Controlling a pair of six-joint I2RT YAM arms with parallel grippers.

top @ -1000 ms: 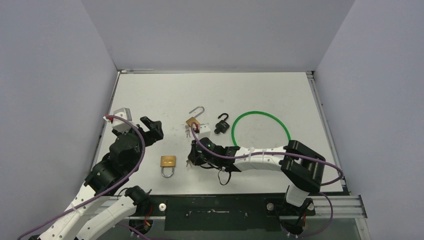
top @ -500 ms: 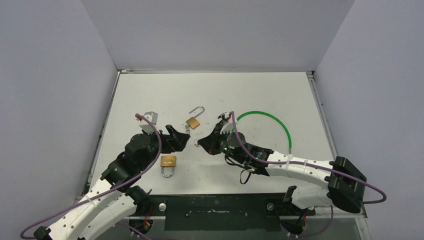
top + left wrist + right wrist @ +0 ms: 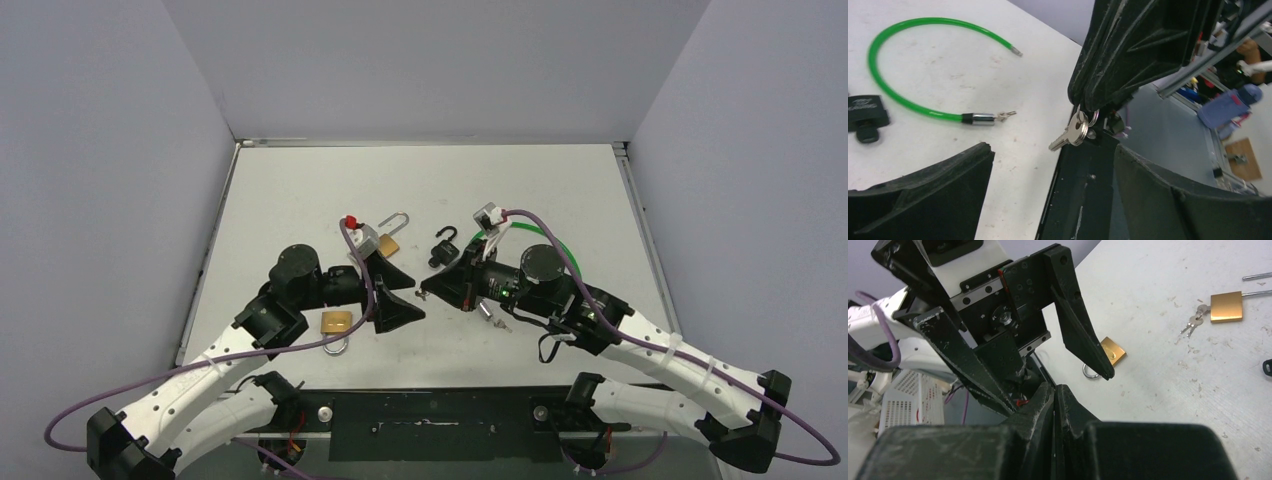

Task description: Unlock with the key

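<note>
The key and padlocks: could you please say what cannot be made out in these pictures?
Key: top view, too small between left hand and right hand; right wrist, behind its own fingers.
Closed brass padlock: keyhole shown in no view.
Black padlock: left wrist, cut by the left edge.

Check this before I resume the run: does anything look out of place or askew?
The key hangs slanted from the tips of the shut right gripper, in midair facing the open left gripper, apparently pinched only by its ring.
</note>
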